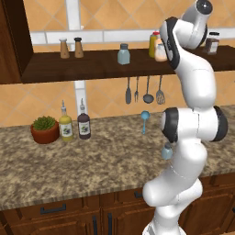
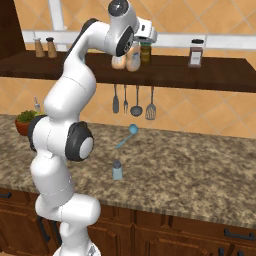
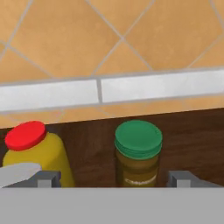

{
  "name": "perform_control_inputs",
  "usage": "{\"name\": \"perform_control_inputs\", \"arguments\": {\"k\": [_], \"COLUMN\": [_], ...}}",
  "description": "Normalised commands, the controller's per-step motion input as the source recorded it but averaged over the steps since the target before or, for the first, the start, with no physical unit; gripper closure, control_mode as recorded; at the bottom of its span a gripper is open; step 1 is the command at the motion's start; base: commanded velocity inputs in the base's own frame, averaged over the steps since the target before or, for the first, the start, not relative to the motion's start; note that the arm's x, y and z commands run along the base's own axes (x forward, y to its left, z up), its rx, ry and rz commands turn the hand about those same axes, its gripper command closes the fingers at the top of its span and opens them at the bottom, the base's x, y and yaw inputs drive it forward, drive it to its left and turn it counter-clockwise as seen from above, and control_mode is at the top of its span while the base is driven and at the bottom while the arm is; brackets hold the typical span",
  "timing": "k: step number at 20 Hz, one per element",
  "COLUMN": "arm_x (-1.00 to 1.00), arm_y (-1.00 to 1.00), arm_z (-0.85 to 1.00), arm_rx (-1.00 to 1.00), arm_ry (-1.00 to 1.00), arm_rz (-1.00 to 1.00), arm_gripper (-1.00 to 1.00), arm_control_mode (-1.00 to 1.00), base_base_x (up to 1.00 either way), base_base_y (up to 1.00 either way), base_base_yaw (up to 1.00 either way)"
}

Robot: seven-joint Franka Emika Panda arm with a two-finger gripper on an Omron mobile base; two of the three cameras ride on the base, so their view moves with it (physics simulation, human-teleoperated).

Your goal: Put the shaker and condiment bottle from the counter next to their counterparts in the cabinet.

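The pale blue-grey shaker stands upright on the counter, just in front of my arm's base, and is almost wholly in view beside the arm in the left base view. Up on the cabinet shelf, two peach bottles stand side by side. The taller one with the pale cap looks like the condiment bottle, with the wider peach bottle on its left. A matching blue-grey shaker stands further left on the shelf. My gripper hovers open above the shelf, holding nothing, its fingertips wide apart.
A green-capped jar and a yellow red-capped bottle stand at the shelf's back. Two brown shakers and a dark-lidded jar also sit on the shelf. Utensils hang below it. A blue spoon, two bottles and a potted plant are on the counter.
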Motion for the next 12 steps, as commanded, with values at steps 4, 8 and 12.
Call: {"name": "perform_control_inputs", "arguments": {"k": [4, 8, 12], "arm_x": [0.3, 0.11, 0.11], "arm_y": [-0.13, -0.04, 0.0], "arm_z": [0.0, 0.0, 0.0], "arm_rx": [0.0, 0.0, -0.01], "arm_ry": [0.0, 0.0, 0.0], "arm_rz": [0.05, 0.04, 0.03], "arm_gripper": [-1.0, -1.0, -1.0], "arm_control_mode": [-1.0, -1.0, -1.0], "base_base_x": [0.0, 0.0, 0.0], "base_base_y": [0.0, 0.0, 0.0], "base_base_yaw": [0.0, 0.0, 0.0]}}
